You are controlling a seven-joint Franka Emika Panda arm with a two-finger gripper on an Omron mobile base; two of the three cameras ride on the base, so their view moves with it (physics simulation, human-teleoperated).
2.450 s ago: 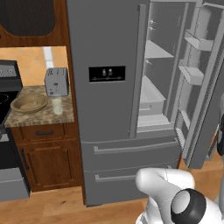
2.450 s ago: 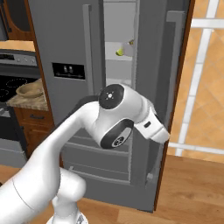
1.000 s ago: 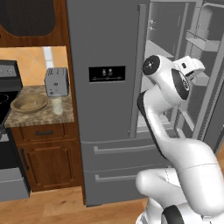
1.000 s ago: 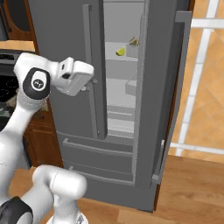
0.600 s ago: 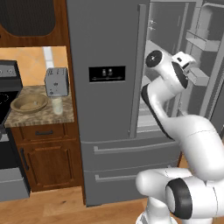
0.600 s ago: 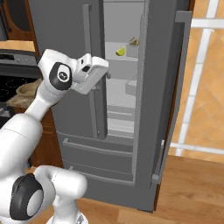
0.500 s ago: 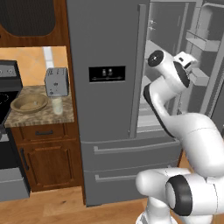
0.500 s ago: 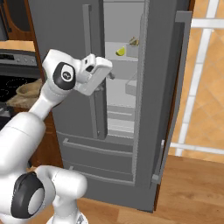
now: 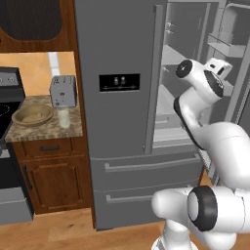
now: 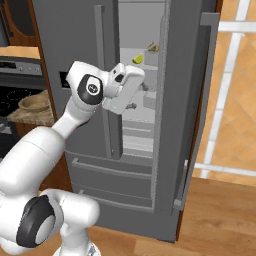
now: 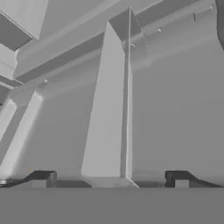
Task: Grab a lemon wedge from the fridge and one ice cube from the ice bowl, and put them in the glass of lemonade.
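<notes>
The fridge [image 10: 75, 45] stands with its right door [image 10: 182, 100] swung open. On an upper shelf inside lies the yellow-green lemon wedge [image 10: 137, 59]. My gripper [image 10: 139, 96] is at the opening, below the wedge and a little to its left. It is open, its fingertips [image 11: 41, 178] wide apart with nothing held, facing grey shelves. At the left, the tan ice bowl [image 9: 33, 114] and the glass of lemonade [image 9: 64, 117] sit on the counter. The ice cube is too small to make out.
A brownish lumpy item [image 10: 152, 47] sits just beyond the wedge on the same shelf. A silver toaster [image 9: 63, 91] stands behind the glass. A stove [image 9: 7, 146] adjoins the counter at the left. The open door's bins [image 9: 227, 46] flank the arm.
The arm has swung up and toward the fridge opening, bringing the hand to the inner shelves. The jaws have spread wider. The base views have not shifted.
</notes>
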